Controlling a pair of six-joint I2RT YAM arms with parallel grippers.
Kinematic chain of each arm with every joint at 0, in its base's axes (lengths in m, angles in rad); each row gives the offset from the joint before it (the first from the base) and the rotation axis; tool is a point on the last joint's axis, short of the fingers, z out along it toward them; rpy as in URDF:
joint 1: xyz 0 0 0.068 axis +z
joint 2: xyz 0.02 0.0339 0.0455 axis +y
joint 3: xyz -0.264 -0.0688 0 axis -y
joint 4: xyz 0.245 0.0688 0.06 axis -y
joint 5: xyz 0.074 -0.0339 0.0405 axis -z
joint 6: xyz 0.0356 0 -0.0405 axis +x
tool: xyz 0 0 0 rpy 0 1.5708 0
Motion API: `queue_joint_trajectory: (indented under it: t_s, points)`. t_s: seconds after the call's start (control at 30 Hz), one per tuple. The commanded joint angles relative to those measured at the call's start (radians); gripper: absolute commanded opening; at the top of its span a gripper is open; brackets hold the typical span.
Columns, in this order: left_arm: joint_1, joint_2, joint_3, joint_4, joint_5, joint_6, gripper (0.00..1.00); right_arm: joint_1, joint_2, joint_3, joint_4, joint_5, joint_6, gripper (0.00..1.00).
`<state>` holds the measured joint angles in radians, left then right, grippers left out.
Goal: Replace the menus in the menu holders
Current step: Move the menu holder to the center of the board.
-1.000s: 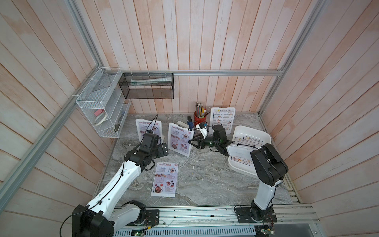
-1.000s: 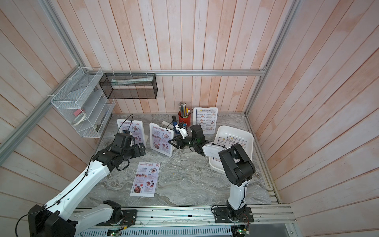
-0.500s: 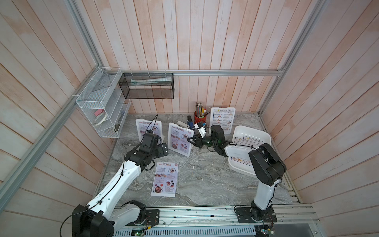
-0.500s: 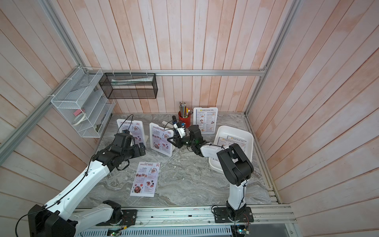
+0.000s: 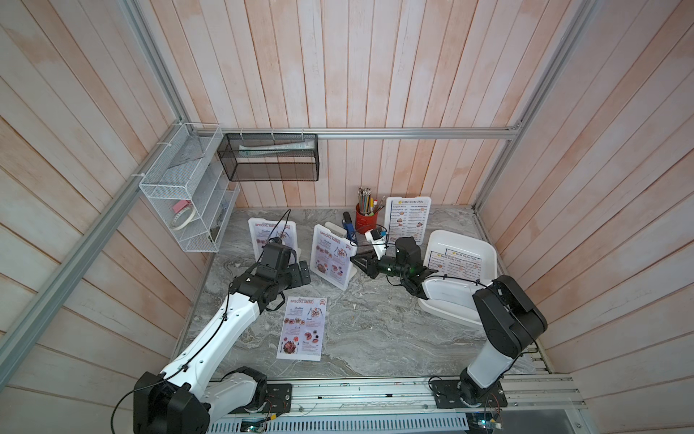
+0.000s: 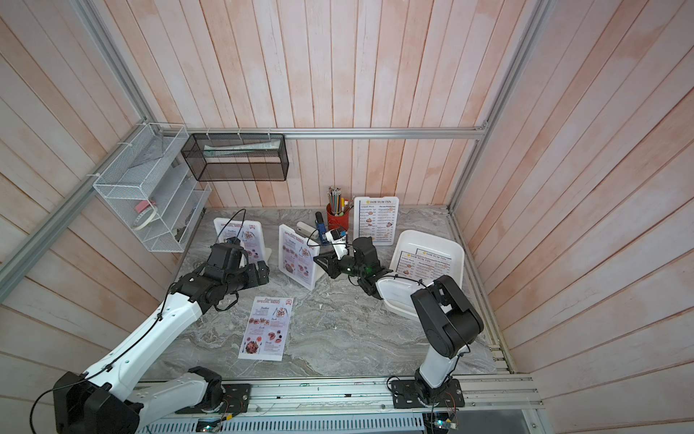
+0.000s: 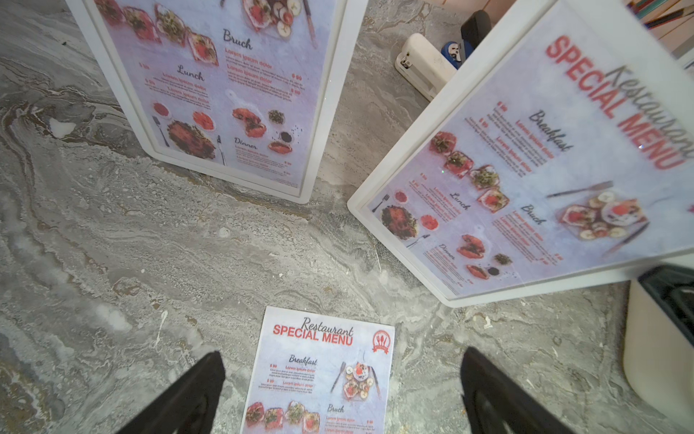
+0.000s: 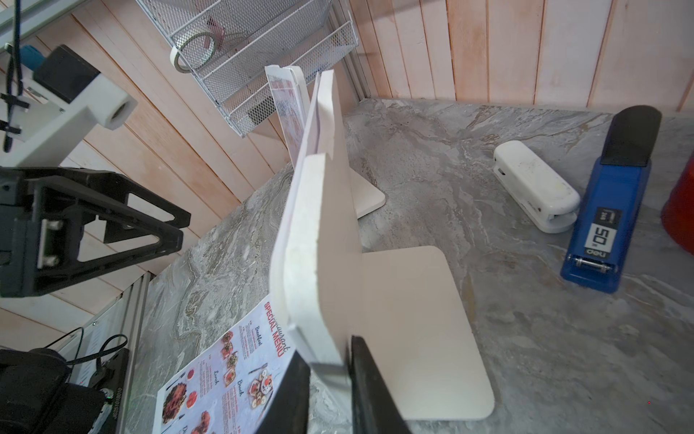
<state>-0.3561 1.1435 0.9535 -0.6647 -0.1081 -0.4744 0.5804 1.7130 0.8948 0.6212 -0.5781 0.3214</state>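
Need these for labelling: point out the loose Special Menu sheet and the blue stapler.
loose Special Menu sheet [image 5: 302,328]: a top view, page centre.
blue stapler [image 8: 604,233]: right wrist view, its label.

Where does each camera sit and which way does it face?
Top views: high over the front rail, looking down on the table; left arm, right arm whole.
Left wrist: looks down at loose menu, left holder, middle holder; open left end effector shows.
Right wrist: looks along middle holder's back; right end effector closed on its edge.
Shared: both wrists see loose menu and middle holder.
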Motion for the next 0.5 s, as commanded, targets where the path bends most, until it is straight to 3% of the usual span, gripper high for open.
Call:
queue_joint_trajectory:
  t_s: [0.0, 0.23, 0.47]
  points:
    - [0.005, 0.008, 0.001, 0.017, 0.011, 0.010, 1.00, 0.006, 0.006, 0.018, 0.023, 0.027, -0.001, 0.25]
    - [0.005, -0.004, -0.004, 0.006, -0.004, 0.013, 1.00, 0.020, 0.038, 0.053, 0.009, 0.024, -0.008, 0.18]
    - [-0.002, 0.016, -0.018, 0.039, 0.047, 0.000, 1.00, 0.030, -0.064, -0.032, -0.030, 0.074, -0.038, 0.15]
